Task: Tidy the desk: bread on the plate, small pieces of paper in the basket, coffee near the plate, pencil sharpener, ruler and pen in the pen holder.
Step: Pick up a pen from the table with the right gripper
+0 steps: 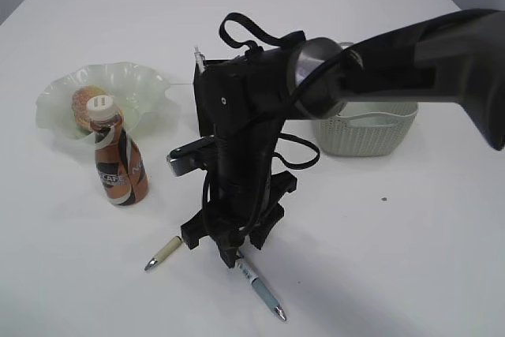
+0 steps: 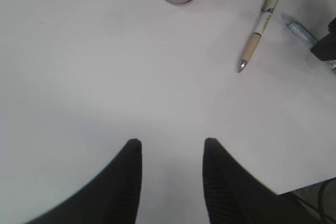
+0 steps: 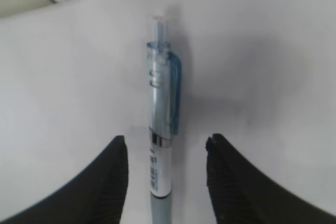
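Exterior view: white table (image 1: 410,226). Right arm (image 1: 371,69) reaches in from the right across the middle and bends down, its gripper (image 1: 229,256) low over the near centre. Blue pen (image 1: 260,290) lies flat on the table, long axis running from under the gripper toward the near right, metal tip at the near-right end. Beige pen (image 1: 164,253) lies just left of the gripper, axis slanting, tip toward the near left. Coffee bottle (image 1: 118,155) stands upright at left, touching or just in front of the plate (image 1: 150,84); bread (image 1: 85,100) sits on the plate behind the bottle cap. Basket (image 1: 367,128) at right, partly hidden by the arm. Left wrist view: left gripper (image 2: 172,148) above bare table, fingers (image 2: 128,182) parted, nothing between them, touching nothing. Base of the coffee bottle at the far edge; beige pen off to the far right, tip toward the near side; blue pen partly visible at the right edge. Right wrist view: right gripper fingers (image 3: 113,182) spread wide to either side of the blue pen, which runs straight between them, clicker end away from the camera, clip on its right side. Left finger sits closer to the barrel than the right; contact cannot be told. Pen not gripped. Beige pen crosses the far left corner.
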Motion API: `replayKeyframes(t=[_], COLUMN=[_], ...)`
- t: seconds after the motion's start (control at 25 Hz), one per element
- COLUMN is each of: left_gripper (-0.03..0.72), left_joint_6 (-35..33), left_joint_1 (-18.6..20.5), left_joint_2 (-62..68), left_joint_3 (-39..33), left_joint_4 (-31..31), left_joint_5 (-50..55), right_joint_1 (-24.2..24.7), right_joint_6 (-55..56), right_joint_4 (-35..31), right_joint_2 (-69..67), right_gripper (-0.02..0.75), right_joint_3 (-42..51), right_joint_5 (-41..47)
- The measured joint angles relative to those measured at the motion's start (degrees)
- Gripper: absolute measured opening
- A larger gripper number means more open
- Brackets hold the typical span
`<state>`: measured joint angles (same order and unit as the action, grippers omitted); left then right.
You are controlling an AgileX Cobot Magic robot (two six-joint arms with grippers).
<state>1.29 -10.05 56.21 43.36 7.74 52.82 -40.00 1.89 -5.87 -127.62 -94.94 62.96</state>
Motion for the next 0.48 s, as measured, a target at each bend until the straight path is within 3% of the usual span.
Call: replayKeyframes(t=[0.48], left_gripper=[0.29], left_joint_6=[0.0], left_joint_1=[0.0], left_joint_2=[0.0], left_joint_3=[0.0], left_joint_4=[0.0], left_joint_5=[-0.1], right_joint_1=[-0.1], right_joint_6=[2.1], right_joint_4=[-0.2], right_joint_2=[-2.2], right_gripper=[0.364], right_joint_3=[0.0], right_joint_5=[-2.2])
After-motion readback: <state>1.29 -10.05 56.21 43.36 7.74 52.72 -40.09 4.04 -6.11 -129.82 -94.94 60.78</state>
